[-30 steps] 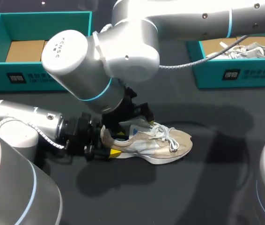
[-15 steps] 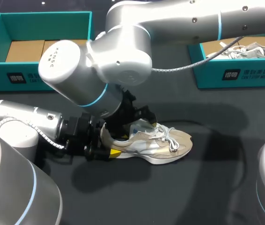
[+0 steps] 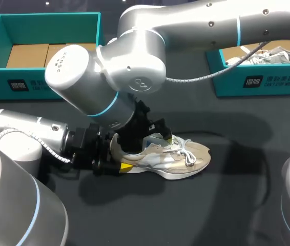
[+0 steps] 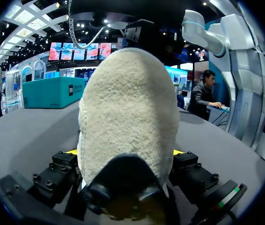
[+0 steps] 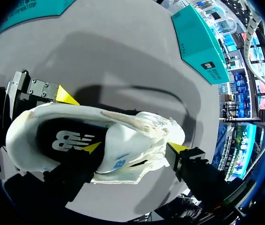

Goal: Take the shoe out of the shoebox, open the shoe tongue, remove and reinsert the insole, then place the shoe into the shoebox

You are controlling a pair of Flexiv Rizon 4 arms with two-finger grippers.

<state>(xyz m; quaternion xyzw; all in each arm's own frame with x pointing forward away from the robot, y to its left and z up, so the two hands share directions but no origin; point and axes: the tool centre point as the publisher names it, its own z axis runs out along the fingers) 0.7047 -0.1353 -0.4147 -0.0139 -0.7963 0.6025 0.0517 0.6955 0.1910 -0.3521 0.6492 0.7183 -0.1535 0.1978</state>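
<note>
Low beige shoe [image 3: 186, 156] — white-soled, white-laced

Dark table [image 3: 237, 205]: shoe [image 3: 181, 159], teal shoeboxes [image 3: 42, 87]

My right arm [image 3: 135, 61] hangs over the shoe [image 3: 178, 160], and my left gripper [image 3: 119, 163] blocks its heel. Beyond the toe, the surface [image 3: 237, 205] lies free to its near right corner. One box [image 3: 47, 84] fills the far left corner, another box [image 3: 268, 82] the far right.

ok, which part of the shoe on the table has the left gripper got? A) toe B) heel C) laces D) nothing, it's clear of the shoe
B: the left gripper has its fingers on both sides of the heel of the shoe, and the toe points away from it.
</note>
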